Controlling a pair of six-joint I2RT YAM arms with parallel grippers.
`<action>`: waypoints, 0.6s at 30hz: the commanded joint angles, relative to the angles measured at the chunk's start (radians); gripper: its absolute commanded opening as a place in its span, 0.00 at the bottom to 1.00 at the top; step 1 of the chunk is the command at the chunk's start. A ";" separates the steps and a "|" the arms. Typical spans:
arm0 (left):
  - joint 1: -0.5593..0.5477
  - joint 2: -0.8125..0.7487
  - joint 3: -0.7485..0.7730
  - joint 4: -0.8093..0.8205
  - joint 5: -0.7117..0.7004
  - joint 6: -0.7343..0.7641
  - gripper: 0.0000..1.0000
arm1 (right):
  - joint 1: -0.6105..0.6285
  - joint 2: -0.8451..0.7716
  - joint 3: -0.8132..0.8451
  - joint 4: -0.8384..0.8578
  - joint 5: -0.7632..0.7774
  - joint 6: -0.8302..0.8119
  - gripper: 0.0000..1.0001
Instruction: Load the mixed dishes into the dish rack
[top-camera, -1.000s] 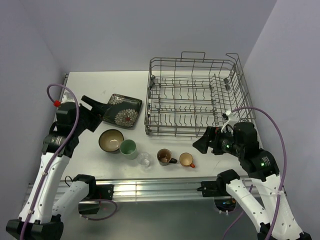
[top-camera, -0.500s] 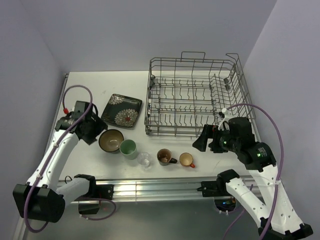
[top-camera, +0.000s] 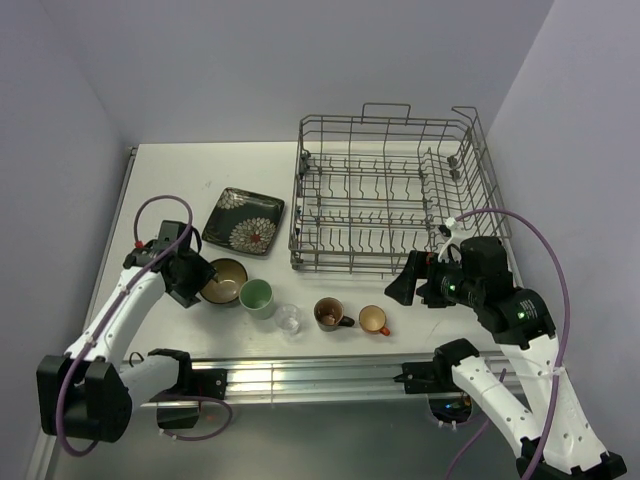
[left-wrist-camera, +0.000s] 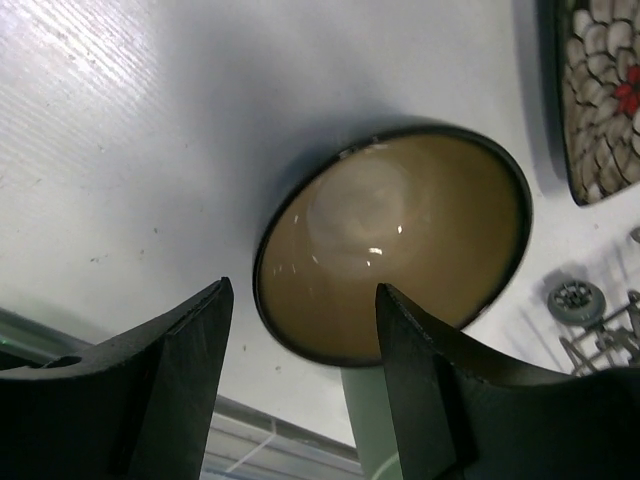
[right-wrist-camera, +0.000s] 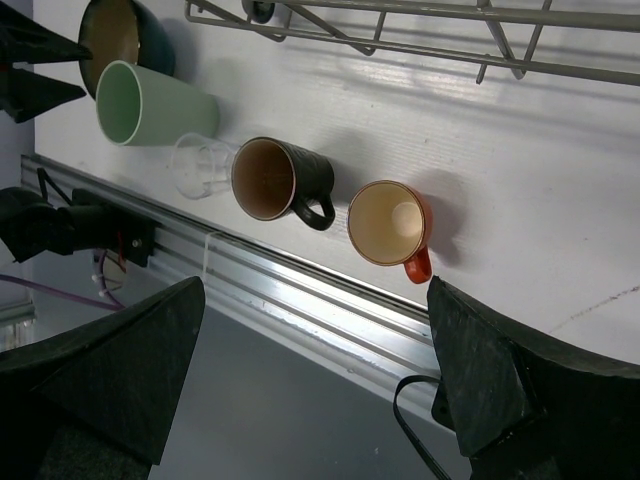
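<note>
1. Dish rack (top-camera: 340, 250): grey wire basket with rows of upright tines and tall sides. It sits on the right half of the smooth white tabletop (top-camera: 170, 180), towards the far edge. All six dishes are outside it.
2. Plate (top-camera: 243, 221): dark, glossy and square with white flower patterns. It lies flat just left of the rack.
3. The rest sit in a row along the near edge. From the left:
   - bowl (left-wrist-camera: 390, 240), round, tan glaze inside, dark blue outside
   - pale green cup (top-camera: 257, 296), just beside the bowl
   - small clear glass (top-camera: 289, 319)
   - dark brown mug (top-camera: 328, 314)
   - small orange mug (top-camera: 373, 320)
4. Left hand (left-wrist-camera: 302, 300): black fingers partly open, straddling the bowl's left rim, one over the tan inside and one outside. It isn't clamped on the bowl, and I cannot tell whether it touches.
5. Right hand (top-camera: 403, 280): fingers spread wide, holding nothing. It hovers near the rack's front, right of the orange mug.
6. Versus earlier: the left arm has dropped from beside the plate to the bowl, and its fingers are narrower. The right arm has barely shifted. Dishes and rack are unmoved.
</note>
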 joint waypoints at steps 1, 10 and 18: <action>0.029 0.053 -0.023 0.094 0.025 0.005 0.65 | 0.007 -0.009 0.035 -0.001 -0.001 -0.007 1.00; 0.090 0.219 -0.037 0.178 0.065 0.070 0.29 | 0.007 0.019 0.084 -0.021 0.004 -0.043 1.00; 0.118 0.173 0.061 0.071 0.042 0.093 0.00 | 0.010 0.089 0.149 0.018 -0.010 -0.062 1.00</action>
